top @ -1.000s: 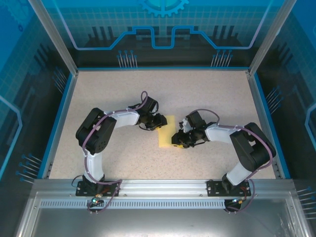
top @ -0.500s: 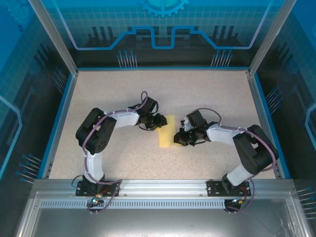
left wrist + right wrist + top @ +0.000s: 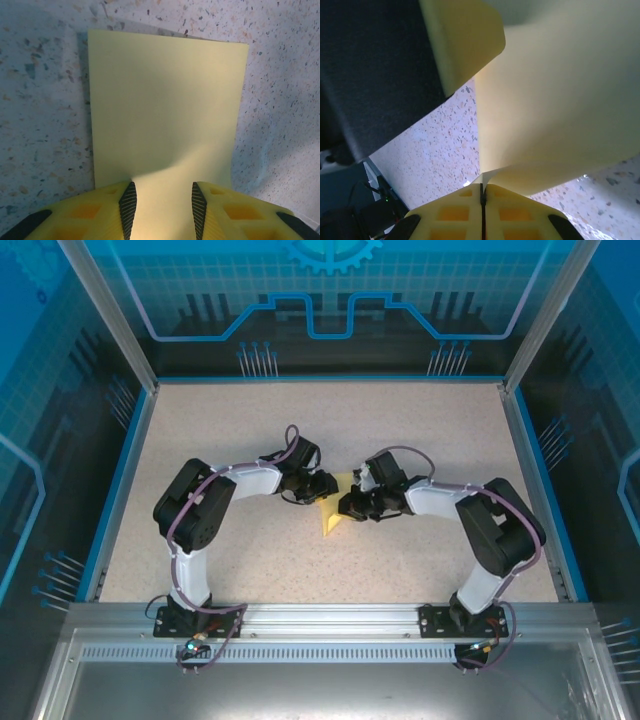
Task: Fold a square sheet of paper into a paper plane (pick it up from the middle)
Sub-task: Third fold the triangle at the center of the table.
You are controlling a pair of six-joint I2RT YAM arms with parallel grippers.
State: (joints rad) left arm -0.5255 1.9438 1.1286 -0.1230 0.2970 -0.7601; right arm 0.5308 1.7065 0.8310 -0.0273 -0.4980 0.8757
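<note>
The square sheet of paper [image 3: 331, 518] is pale yellow and lies at the middle of the speckled table. In the left wrist view the sheet [image 3: 165, 110] lies flat, and my left gripper [image 3: 162, 200] stands open over its near edge, one fingertip to each side. My right gripper [image 3: 482, 187] is shut on a corner of the sheet [image 3: 560, 110], which curls up from the table. From above, the right gripper [image 3: 350, 505] sits just right of the left gripper [image 3: 322, 485], and the paper between them looks triangular. The paper plane is not yet made.
The table [image 3: 420, 430] has blue side walls [image 3: 122, 480] and a metal rail [image 3: 330, 618] along the near edge, where both arm bases stand. One yellow finger of the left gripper [image 3: 460, 40] hangs close above the lifted paper in the right wrist view.
My right gripper has shut on the paper's edge and moved left toward the left gripper, lifting that side. The visible paper has gone from a rectangle to a triangle. The left arm has stayed still.
</note>
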